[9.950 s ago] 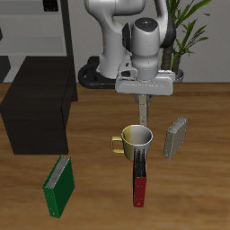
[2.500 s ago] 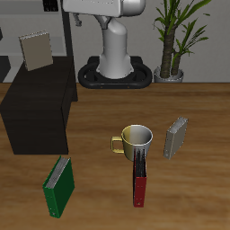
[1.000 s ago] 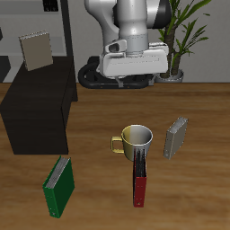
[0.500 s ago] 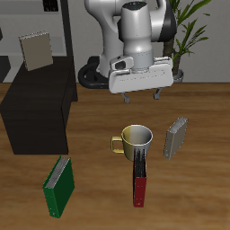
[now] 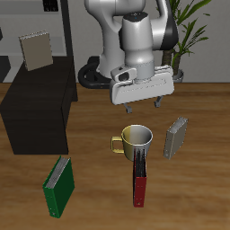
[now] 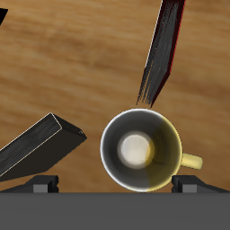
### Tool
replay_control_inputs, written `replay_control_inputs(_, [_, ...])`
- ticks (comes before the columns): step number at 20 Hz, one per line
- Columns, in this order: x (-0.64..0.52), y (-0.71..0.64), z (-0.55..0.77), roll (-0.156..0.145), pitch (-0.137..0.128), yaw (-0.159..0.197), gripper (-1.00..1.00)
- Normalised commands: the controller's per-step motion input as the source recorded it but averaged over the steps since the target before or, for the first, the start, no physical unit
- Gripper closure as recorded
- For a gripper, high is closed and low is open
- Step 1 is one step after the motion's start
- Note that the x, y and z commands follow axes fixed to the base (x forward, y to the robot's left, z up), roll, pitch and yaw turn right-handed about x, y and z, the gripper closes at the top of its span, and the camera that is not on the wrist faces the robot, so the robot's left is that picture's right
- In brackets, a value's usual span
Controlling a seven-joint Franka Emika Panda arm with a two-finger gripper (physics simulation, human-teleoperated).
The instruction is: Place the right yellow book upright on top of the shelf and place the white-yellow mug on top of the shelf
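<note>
White-yellow mug [image 5: 136, 139] upright on the table [image 5: 198, 198], near the middle, yellow handle [image 5: 117, 144] pointing toward the shelf [image 5: 40, 99] side. Gripper [image 5: 144, 101] hovering above and slightly behind the mug, fingers spread apart, holding nothing. Right yellow book [image 5: 37, 49] standing upright on top of the shelf, cover facing the camera. Other tan-grey book [image 5: 175, 137] upright on the table just beside the mug, on the side away from the shelf. Red-and-black book [image 5: 140, 182] right in front of the mug, toward the table's front edge. Green book [image 5: 58, 185] farther over, in front of the shelf. Wrist view straight down into the mug [image 6: 141, 150], yellow interior visible, red-and-black book [image 6: 162, 54] just beside its rim, tan-grey book [image 6: 40, 144] close by.
</note>
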Motion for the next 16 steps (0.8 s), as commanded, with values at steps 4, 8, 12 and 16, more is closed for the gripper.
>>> replay_control_inputs(4, [0.07,0.1,-0.17,0.005,0.018,0.074,-1.0])
replay_control_inputs(8, [0.04,0.05,-0.1,-0.011,-0.002,0.064,-1.0])
replay_control_inputs(12, [0.08,-0.08,-0.14,-0.021,0.026,0.055,-1.0])
replay_control_inputs(16, [0.1,-0.04,-0.18,-0.019,0.005,0.067,-1.0])
